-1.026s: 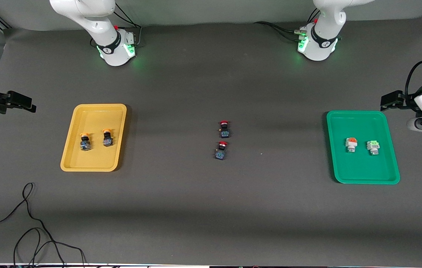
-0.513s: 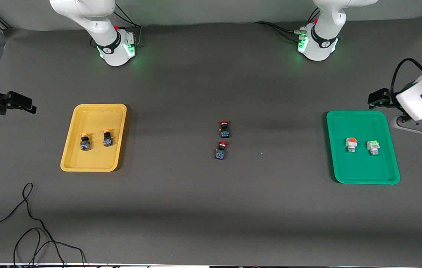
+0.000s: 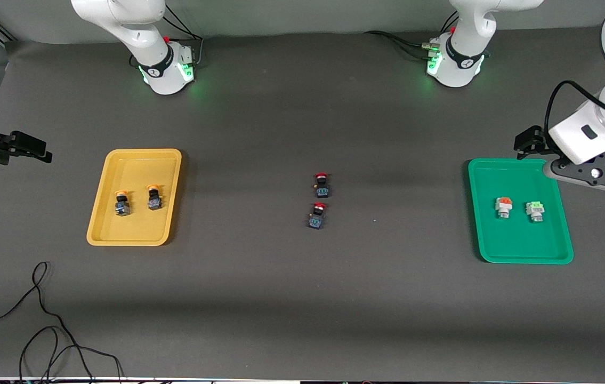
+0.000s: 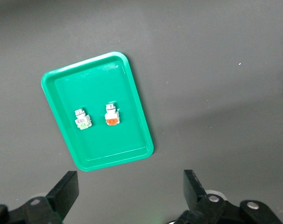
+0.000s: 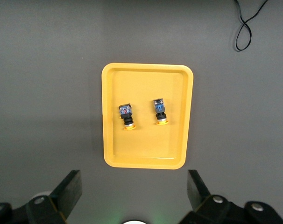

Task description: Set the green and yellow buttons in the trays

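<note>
The mustard yellow tray holds two yellow-capped dark buttons, also seen in the right wrist view. The green tray holds an orange-topped white button and a green-topped white button, also in the left wrist view. My left gripper is open and empty, high up beside the green tray's edge; its wrist shows in the front view. My right gripper is open and empty, high up off the yellow tray's end, and waits.
Two red-capped dark buttons lie on the mat midway between the trays. A loose black cable lies on the mat near the front camera at the right arm's end.
The left arm's wrist has swung in from the table's end toward the green tray. The right arm, the buttons and the trays have not moved.
</note>
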